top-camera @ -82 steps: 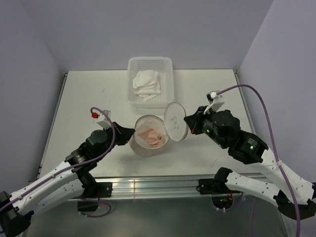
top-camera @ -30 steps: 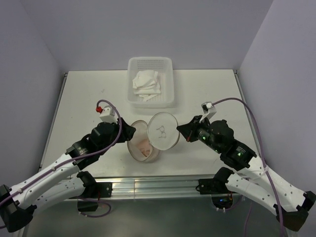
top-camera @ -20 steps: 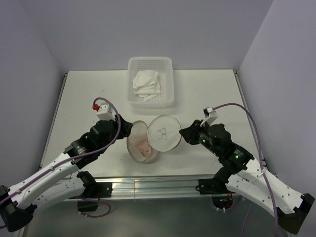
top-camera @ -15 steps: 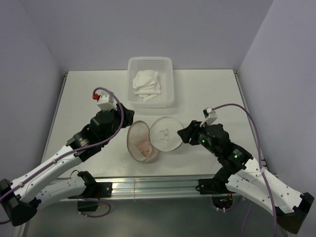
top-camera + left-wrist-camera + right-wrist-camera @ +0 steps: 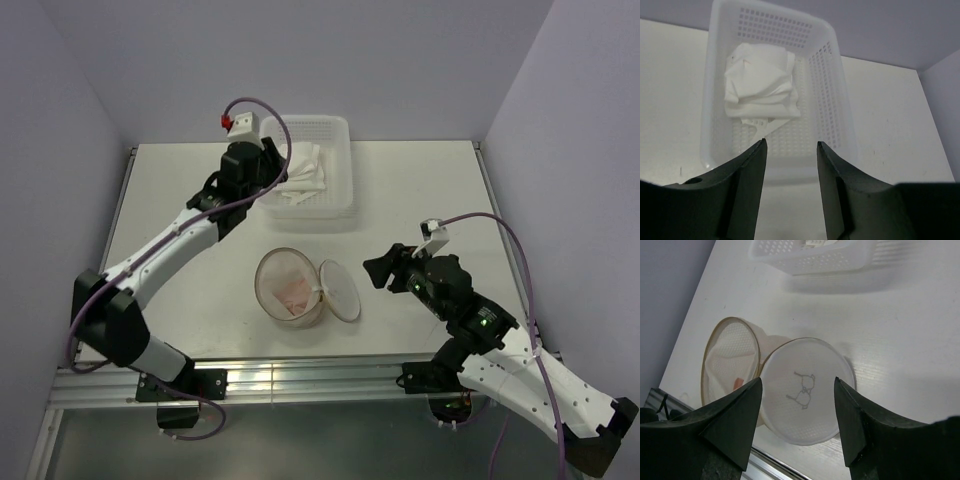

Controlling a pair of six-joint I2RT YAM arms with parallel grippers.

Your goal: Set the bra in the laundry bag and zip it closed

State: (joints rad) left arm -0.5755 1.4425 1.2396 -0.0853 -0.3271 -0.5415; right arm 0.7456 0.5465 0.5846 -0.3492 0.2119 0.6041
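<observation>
The bra [image 5: 760,80] is pictured in the white basket [image 5: 832,105] under the left gripper's [image 5: 791,145] parted, empty fingers; the laundry bag [image 5: 727,357], unheld by the right gripper's [image 5: 797,382] spread fingers, could be toppled on delivery.

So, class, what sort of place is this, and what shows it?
Probably a robot test bench, not a home laundry: a white table boxed in by plain walls, and robot arms bolted to a metal rail.
</observation>
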